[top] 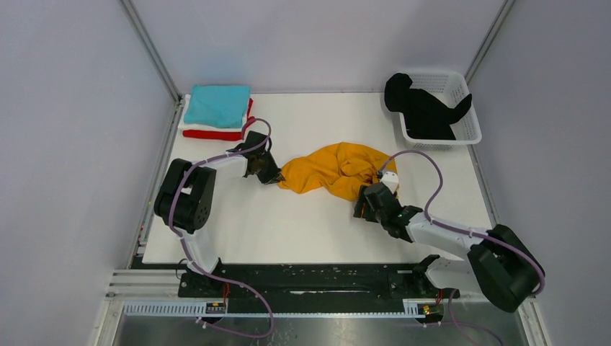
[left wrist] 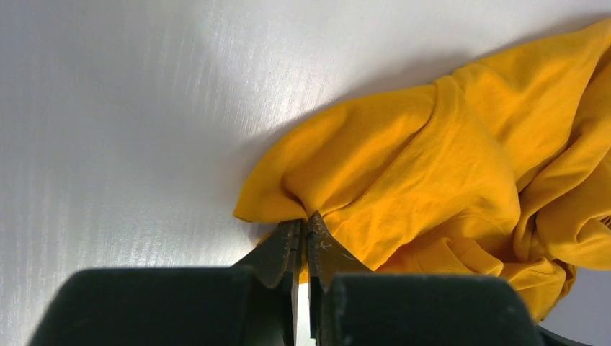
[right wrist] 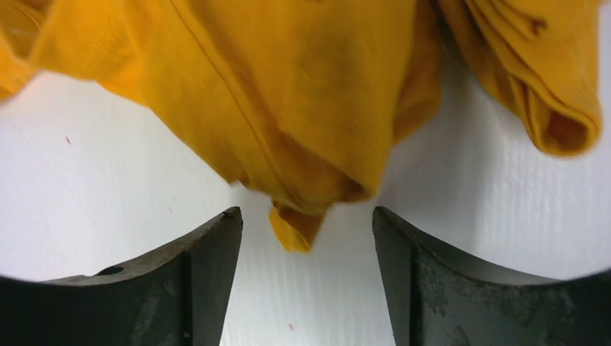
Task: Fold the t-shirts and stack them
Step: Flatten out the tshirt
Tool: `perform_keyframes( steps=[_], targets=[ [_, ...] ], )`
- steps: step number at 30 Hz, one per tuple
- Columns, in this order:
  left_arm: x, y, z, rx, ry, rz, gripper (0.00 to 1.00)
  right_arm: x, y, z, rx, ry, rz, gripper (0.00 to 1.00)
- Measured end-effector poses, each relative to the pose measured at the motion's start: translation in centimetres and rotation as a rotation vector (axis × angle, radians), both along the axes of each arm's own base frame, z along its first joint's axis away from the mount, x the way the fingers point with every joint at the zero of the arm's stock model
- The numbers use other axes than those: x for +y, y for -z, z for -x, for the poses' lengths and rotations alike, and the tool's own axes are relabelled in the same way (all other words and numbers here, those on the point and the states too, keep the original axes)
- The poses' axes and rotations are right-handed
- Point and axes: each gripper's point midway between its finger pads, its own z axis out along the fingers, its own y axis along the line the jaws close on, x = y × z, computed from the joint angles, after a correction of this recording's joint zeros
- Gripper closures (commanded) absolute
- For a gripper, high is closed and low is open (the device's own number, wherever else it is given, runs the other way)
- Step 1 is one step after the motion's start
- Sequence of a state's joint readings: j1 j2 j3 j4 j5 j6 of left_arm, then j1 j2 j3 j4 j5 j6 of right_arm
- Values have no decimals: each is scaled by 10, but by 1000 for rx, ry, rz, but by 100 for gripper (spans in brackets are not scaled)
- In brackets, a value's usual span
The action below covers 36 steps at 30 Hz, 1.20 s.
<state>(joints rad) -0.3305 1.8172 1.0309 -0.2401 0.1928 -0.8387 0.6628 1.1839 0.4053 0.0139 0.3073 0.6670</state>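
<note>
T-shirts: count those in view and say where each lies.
5: teal shirt, white shirt (edge only) and red shirt stacked far left; mustard shirt crumpled mid-table; black shirt in the basket. More could hide beneath.

Spread right hand (right wrist: 308, 223) below crumpled mustard-orange t-shirt (right wrist: 302, 94)

Grey walls (top: 317, 43), white table (top: 288, 227), metal frame (top: 148, 47)

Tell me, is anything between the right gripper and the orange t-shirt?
Nothing visible. The right gripper is open, with a corner of the mustard-orange t-shirt hanging between its jaws and only table surface showing beside it. The left gripper is shut on the shirt's other end.
</note>
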Motion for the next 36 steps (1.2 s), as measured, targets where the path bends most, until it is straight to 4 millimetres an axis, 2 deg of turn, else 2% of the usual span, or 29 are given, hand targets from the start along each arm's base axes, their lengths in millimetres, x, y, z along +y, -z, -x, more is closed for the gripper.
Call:
perform_keyframes(
  steps=[4, 6, 7, 10, 11, 13, 15, 19, 21, 24, 30, 31, 36],
  targets=[
    [0, 0, -1, -13, -2, -11, 100, 13, 3, -20, -41, 23, 12, 84],
    [2, 0, -1, -25, -9, -23, 100, 15, 5, -22, -40, 23, 25, 97],
    [5, -1, 1, -31, -15, -33, 100, 15, 6, -21, -35, 25, 29, 100],
    [15, -9, 13, -48, -30, -62, 100, 12, -1, -10, -25, 18, 37, 100],
    [19, -16, 16, -66, -37, -69, 100, 9, -9, -7, -33, 18, 33, 100],
    [25, -40, 18, -135, -52, -72, 100, 4, -36, -3, -87, 25, -2, 100],
    [31, -73, 18, -227, -69, -67, 100, -2, -68, -1, -170, 36, -59, 100],
    [41, -160, 22, -476, -105, -23, 100, -25, -132, 10, -343, 52, -125, 100],
    [47, -203, 32, -598, -120, 5, 100, -36, -166, 13, -419, 55, -133, 100],
    [53, -255, 49, -735, -126, 41, 100, -50, -230, 16, -551, 60, -139, 100],
    [65, -379, 88, -1023, -109, 120, 100, -64, -364, 32, -796, -11, -184, 100],
    [66, -403, 97, -1078, -102, 139, 100, -64, -389, 38, -842, -40, -204, 100],
    [74, -504, 150, -1324, -40, 227, 100, -64, -485, 76, -1026, -192, -306, 100]
  ],
)
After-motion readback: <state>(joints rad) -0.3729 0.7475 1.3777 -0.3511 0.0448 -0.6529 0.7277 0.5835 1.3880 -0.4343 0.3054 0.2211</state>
